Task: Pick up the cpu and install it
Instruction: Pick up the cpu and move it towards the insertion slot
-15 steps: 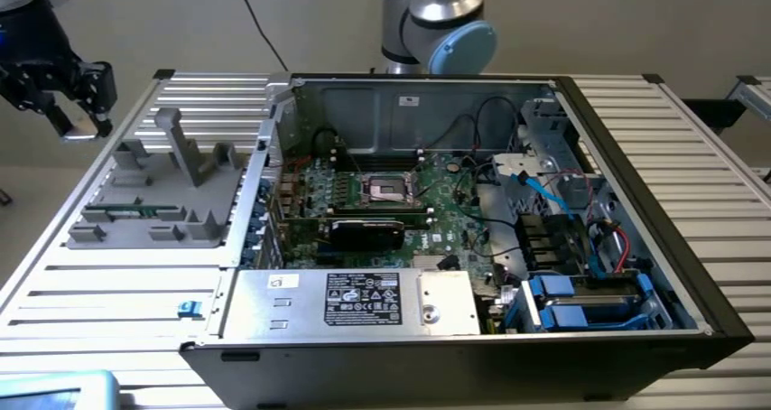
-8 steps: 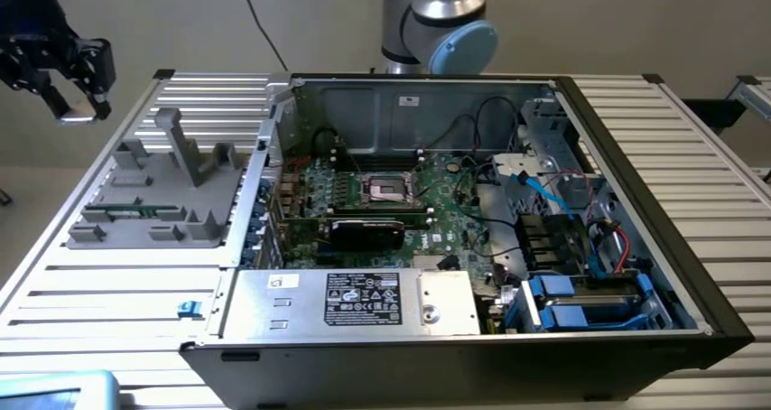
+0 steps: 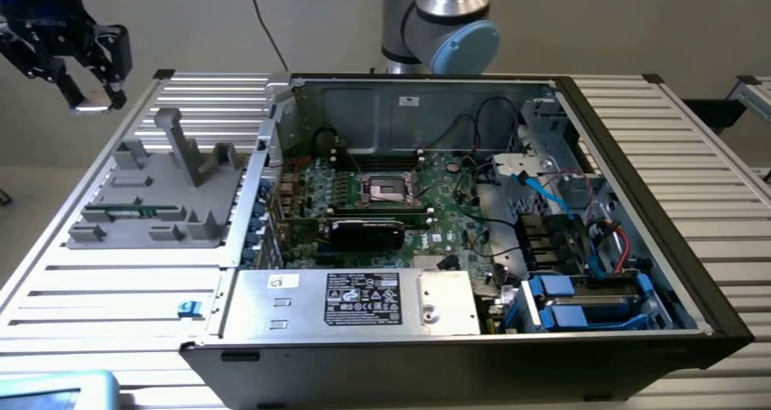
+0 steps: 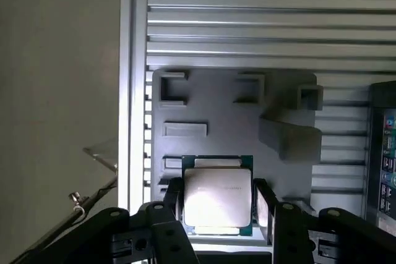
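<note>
The gripper point(image 3: 93, 94) hangs in the air at the exterior view's far left, up above the slatted table point(image 3: 681, 166) and off to the side of the open computer case point(image 3: 627, 184). It is closed on the cpu point(image 4: 218, 195), with a black finger point(image 4: 174, 201) pressed to each of two opposite edges and the chip's shiny metal top facing the wrist camera. Below the held chip lies the grey holder tray point(image 4: 216, 106), which sits on the table just beside the case. The socket point(image 3: 388, 189) on the green board inside the case is well apart from the chip.
</note>
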Motion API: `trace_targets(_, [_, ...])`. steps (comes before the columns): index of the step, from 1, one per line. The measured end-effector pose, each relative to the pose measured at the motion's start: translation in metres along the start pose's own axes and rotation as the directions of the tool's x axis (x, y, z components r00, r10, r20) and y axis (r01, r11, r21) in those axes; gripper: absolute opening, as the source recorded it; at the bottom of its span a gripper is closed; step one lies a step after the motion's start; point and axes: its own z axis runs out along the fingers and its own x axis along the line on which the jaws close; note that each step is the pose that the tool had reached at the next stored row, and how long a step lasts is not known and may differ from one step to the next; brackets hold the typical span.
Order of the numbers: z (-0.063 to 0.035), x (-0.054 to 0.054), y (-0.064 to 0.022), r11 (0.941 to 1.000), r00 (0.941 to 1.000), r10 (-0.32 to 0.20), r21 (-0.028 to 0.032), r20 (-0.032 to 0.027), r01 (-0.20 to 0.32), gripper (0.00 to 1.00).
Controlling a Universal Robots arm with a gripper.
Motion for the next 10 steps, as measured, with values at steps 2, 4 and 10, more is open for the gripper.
trace_targets(2, [-0.004,-0.008,-0.0003,1.0,1.0,0.0,0.0,-0.0002,0.0,0.56])
trace_targets(4, [-0.0083,-0.016,-0.0007,1.0,1.0,0.0,-0.0001,0.0,0.0,0.56])
trace_targets(10, [-0.0209,-0.038,-0.002,1.0,1.0,0.0,0.0,-0.0013,0.0,0.56])
